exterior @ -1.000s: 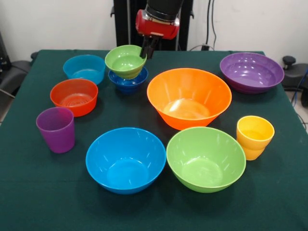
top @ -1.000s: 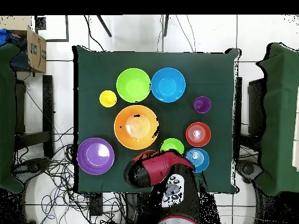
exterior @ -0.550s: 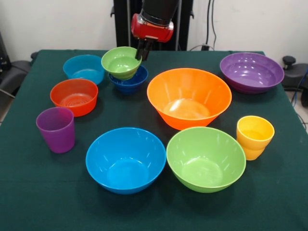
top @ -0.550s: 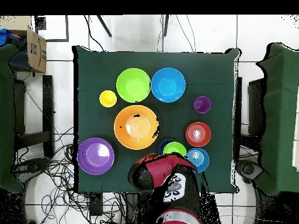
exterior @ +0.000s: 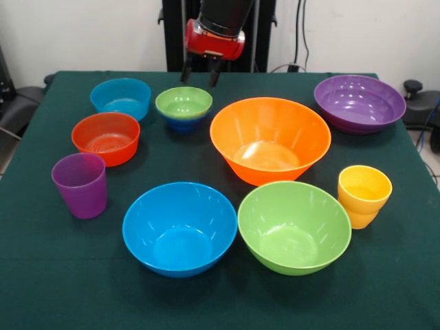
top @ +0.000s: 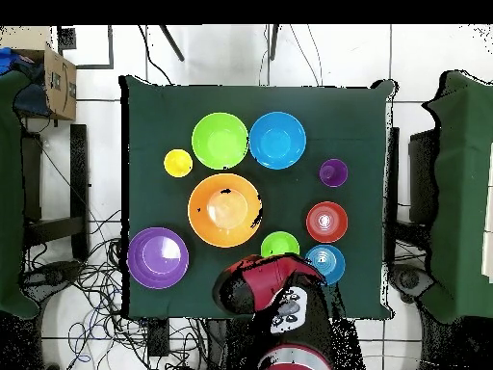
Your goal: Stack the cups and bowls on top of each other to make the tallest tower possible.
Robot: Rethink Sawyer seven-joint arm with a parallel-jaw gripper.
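Our pincer (exterior: pixel 200 74) hangs open above the small green bowl (exterior: pixel 183 103), nested in the dark blue bowl (exterior: pixel 182 123). We should lift straight up, clear of both.

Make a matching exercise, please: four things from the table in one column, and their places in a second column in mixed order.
Things:
1. small green bowl
2. purple cup
3. yellow cup
4. gripper

Places (front view):
A. right of the large green bowl
B. above the table, behind the small green bowl, open
C. nested in the dark blue bowl
D. in front of the red-orange bowl

Pairs: 1-C, 2-D, 3-A, 4-B
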